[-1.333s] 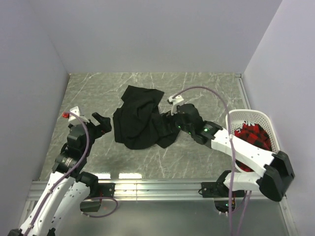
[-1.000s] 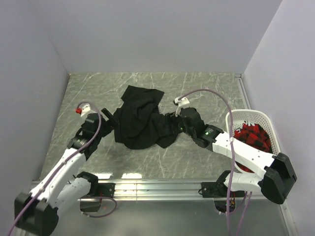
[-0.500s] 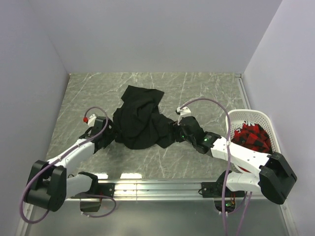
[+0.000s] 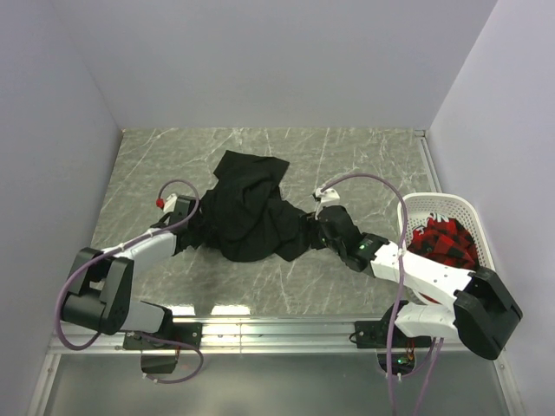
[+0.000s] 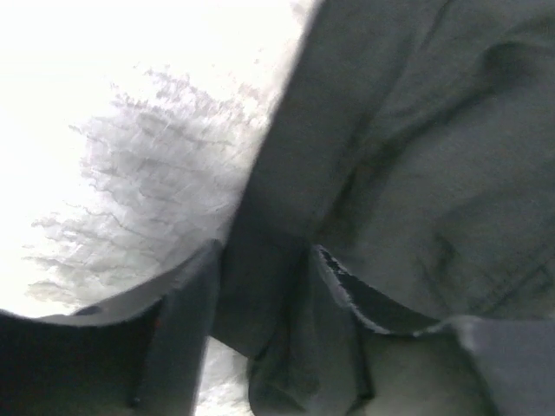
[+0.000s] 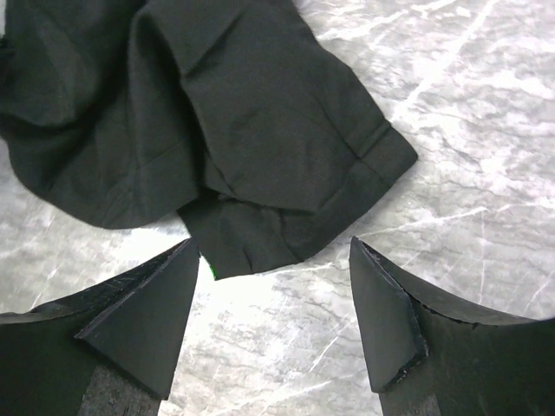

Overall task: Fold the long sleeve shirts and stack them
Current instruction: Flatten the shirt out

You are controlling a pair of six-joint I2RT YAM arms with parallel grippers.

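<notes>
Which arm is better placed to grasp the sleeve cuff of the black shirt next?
Right. The right hand is open, and the sleeve cuff of the black shirt lies just ahead of it. The left hand is at the shirt's opposite edge, away from that cuff.

No text, label, brand mark, number or sign can be read in any of the views.
</notes>
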